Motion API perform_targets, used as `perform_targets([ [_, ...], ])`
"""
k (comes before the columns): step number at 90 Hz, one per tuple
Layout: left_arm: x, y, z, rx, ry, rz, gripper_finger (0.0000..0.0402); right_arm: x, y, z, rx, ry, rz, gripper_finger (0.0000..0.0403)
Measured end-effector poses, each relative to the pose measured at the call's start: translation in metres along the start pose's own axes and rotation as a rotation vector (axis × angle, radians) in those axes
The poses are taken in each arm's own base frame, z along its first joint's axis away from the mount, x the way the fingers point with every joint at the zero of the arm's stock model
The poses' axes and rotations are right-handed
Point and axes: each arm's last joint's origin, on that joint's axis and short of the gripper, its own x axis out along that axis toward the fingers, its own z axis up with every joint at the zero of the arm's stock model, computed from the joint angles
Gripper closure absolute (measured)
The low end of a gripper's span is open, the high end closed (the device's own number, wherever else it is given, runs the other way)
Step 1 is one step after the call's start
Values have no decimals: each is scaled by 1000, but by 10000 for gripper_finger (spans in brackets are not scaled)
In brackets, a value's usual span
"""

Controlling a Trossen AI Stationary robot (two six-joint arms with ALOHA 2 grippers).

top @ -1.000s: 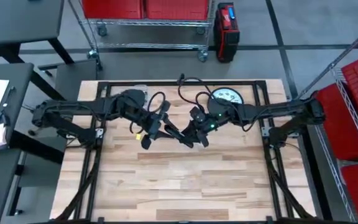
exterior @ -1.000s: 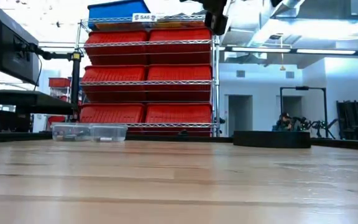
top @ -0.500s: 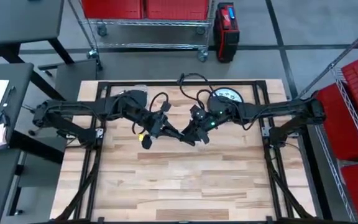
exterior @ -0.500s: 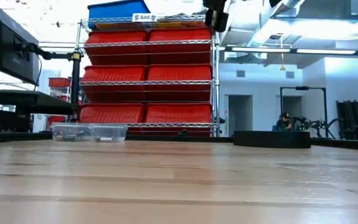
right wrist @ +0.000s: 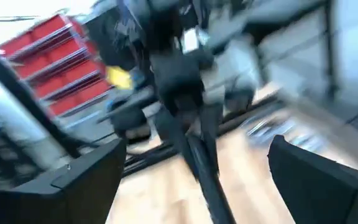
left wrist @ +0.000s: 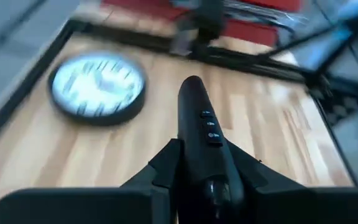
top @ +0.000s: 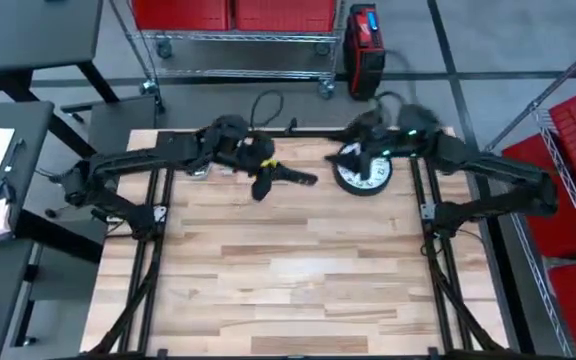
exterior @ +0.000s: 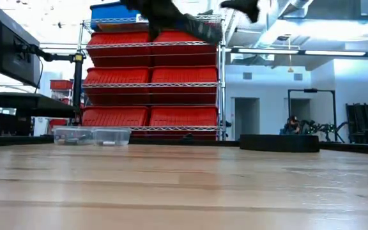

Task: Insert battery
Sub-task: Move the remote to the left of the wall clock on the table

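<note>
Near the back edge of the worktop [top: 298, 290] I now have my left gripper [top: 268, 178] alone with the remote [top: 293, 176], fingers clamped on its rear end so the black body sticks out toward the wall clock [top: 364, 168]. A second ago both arms met over the middle and the right one was at the remote too; since then the right gripper [top: 373, 128] has pulled back above the clock, and its wrist view shows its fingers apart with nothing between them. I read that as the battery step at the remote being finished or handed off, though I can't see the battery itself. Behind the wooden surface stand red bins on wire shelving [exterior: 152, 83], and a clear plastic box [exterior: 92, 135] sits at the far edge.
</note>
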Motion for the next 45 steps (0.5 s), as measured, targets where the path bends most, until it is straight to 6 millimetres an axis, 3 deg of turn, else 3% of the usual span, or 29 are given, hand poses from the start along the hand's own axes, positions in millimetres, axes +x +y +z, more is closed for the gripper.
perform_targets([
  [9,34,39,-16,-225,76,29,345,-14,-9,5,-57,-12,-65,43],
  [22,87,84,-41,-494,89,-38,345,-18,-23,2,-37,42,-142,47],
  [45,133,146,-89,-779,80,47,345,-24,-35,-4,-29,119,-212,47],
])
